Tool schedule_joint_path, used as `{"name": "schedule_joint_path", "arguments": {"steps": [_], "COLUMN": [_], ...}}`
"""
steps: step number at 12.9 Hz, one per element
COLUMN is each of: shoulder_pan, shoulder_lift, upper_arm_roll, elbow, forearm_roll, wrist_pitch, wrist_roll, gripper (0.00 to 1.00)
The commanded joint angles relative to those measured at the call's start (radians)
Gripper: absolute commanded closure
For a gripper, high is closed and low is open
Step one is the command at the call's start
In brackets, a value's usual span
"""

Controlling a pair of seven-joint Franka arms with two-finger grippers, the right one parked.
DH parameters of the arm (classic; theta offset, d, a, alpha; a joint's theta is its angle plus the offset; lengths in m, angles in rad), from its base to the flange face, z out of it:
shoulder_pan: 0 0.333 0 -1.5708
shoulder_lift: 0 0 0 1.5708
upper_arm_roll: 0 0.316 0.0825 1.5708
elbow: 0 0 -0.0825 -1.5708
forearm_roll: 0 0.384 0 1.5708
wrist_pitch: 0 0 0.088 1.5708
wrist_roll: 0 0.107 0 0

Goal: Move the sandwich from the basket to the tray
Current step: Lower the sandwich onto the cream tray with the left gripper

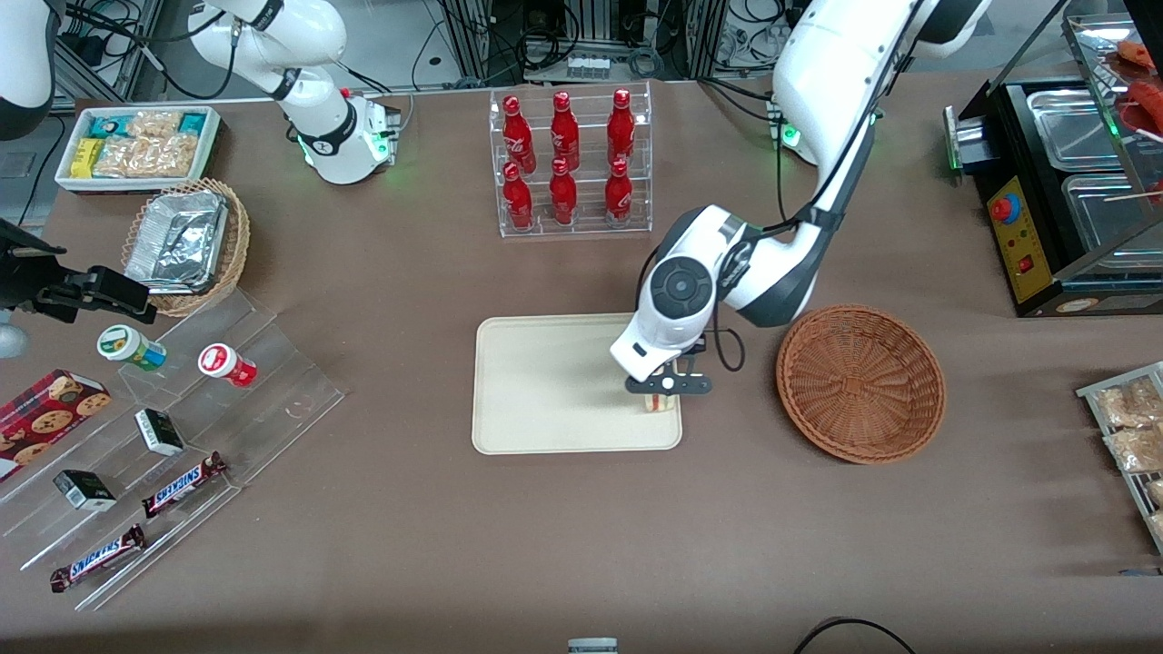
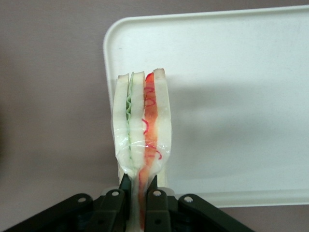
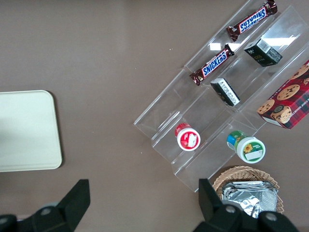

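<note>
My left gripper (image 1: 664, 392) hangs low over the cream tray (image 1: 545, 381), at the tray's corner nearest the basket and the front camera. It is shut on the sandwich (image 2: 141, 128), a clear-wrapped wedge of white bread with green and red-orange filling held on edge between the fingers (image 2: 112, 205). In the front view only a small pale piece of the sandwich (image 1: 661, 403) shows under the hand. The reddish-brown wicker basket (image 1: 860, 381) sits beside the tray toward the working arm's end and holds nothing. The wrist view shows the tray (image 2: 231, 96) beneath the sandwich.
A clear rack of red bottles (image 1: 570, 162) stands farther from the front camera than the tray. A stepped acrylic display (image 1: 173, 436) with snacks, a tan basket with a foil container (image 1: 186, 241) and a white bin of packets (image 1: 138, 145) lie toward the parked arm's end. A black food warmer (image 1: 1063, 191) stands at the working arm's end.
</note>
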Motion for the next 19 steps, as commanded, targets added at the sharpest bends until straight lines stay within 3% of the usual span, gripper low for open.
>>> {"name": "schedule_joint_path", "arguments": {"steps": [1,4,19], "shoulder_pan": [-0.009,-0.009,-0.026], "shoulder_lift": [0.055,0.073,0.121], "upper_arm_roll": [-0.007,-0.010,-0.017], "elbow": [0.081,0.080,0.078], "forearm_roll": [-0.017,-0.055,-0.055], "wrist_pitch": [-0.003,0.084,0.124], "wrist_roll": [0.003,0.010,0.051], "gripper": [1.00,1.00,1.00]}}
